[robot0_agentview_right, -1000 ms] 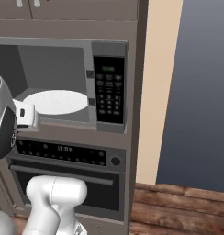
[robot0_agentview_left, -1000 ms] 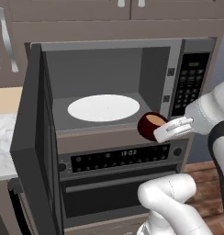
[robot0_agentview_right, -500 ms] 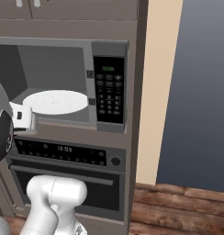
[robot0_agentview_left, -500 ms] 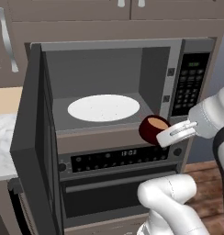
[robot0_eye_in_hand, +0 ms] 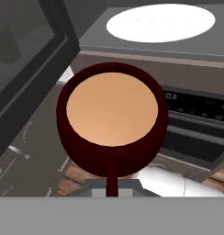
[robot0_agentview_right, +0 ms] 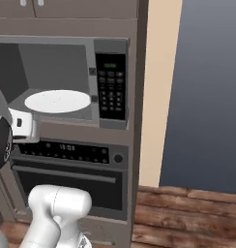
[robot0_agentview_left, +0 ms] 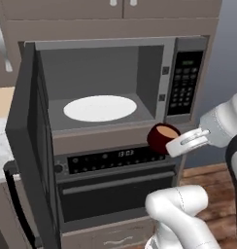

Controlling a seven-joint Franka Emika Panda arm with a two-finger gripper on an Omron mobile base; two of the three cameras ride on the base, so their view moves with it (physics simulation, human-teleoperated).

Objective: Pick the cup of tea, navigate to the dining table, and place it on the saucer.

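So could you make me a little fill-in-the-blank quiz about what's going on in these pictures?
1. The gripper holds the cup of tea just outside the open ____.
2. The liquid in the cup is ____ in colour.
3. Inside the microwave lies a white round ____.
4. The microwave door stands ____.

Missing words: microwave; tan-brown; plate; open

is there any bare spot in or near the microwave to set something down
Inside the microwave, bare grey floor borders the white round plate on its left, right and front. The doorway's right front, by the keypad, is crowded: the gripper holds the cup of tea just outside it.
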